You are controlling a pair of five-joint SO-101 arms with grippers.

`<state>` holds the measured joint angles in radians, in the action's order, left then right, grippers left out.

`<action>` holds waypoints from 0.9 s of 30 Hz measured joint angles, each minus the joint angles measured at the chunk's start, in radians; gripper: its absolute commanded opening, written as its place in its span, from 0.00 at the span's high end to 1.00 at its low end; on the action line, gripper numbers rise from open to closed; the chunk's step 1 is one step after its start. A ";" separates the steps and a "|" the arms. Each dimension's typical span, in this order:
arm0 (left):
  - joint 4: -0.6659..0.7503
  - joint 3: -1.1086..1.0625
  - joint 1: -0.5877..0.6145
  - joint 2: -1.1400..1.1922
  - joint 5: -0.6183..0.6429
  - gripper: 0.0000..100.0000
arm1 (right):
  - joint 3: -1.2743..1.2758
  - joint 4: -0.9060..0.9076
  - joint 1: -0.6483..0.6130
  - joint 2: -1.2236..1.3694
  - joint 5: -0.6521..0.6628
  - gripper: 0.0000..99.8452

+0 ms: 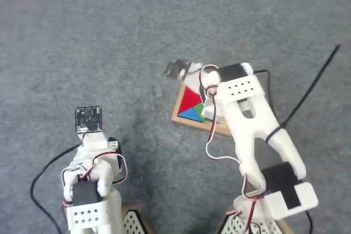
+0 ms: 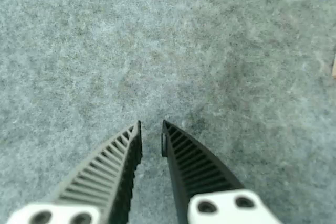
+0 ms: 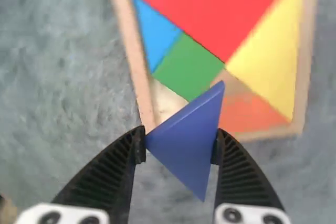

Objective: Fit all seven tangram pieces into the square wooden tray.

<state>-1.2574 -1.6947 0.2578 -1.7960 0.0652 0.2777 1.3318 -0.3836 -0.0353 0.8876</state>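
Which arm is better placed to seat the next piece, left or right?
Right. The right gripper is shut on the dark blue triangle at the wooden tray, beside its bare gap. The left gripper holds nothing over carpet, away from the tray.

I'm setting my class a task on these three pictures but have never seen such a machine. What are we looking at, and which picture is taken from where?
Two small white robot arms, left and right, stand on a grey mat. One picture looks down from above; the others come from a camera on each arm's wrist, looking along its gripper. The left gripper, slightly open, holds nothing over bare mat. The right gripper clamps a dark blue triangle over the wooden tray, which holds a red triangle, yellow triangle, light blue triangle, green square and orange piece.
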 measured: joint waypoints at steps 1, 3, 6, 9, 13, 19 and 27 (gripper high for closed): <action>0.000 0.000 0.000 0.000 0.000 0.94 | 0.000 0.000 -0.005 0.008 0.064 0.88; 0.000 0.000 0.000 0.000 0.000 0.94 | 0.000 0.000 -0.006 0.026 0.193 0.88; 0.000 0.000 0.000 0.000 0.000 0.94 | 0.000 0.014 -0.005 0.068 0.345 0.88; 0.000 0.000 0.000 0.000 0.000 0.94 | 0.000 0.028 -0.011 0.104 0.489 0.88; 0.000 0.000 0.000 0.000 0.000 0.94 | 0.000 0.029 -0.008 0.152 0.672 0.88; 0.000 0.000 0.000 0.000 0.000 0.94 | 0.000 0.029 0.005 0.189 0.832 0.88; 0.000 0.000 0.000 0.000 0.000 0.94 | 0.000 0.011 0.029 0.189 0.875 0.78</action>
<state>-1.2574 -1.6947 0.2578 -1.7960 0.0652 0.2777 1.3426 -0.3544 0.1534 1.7622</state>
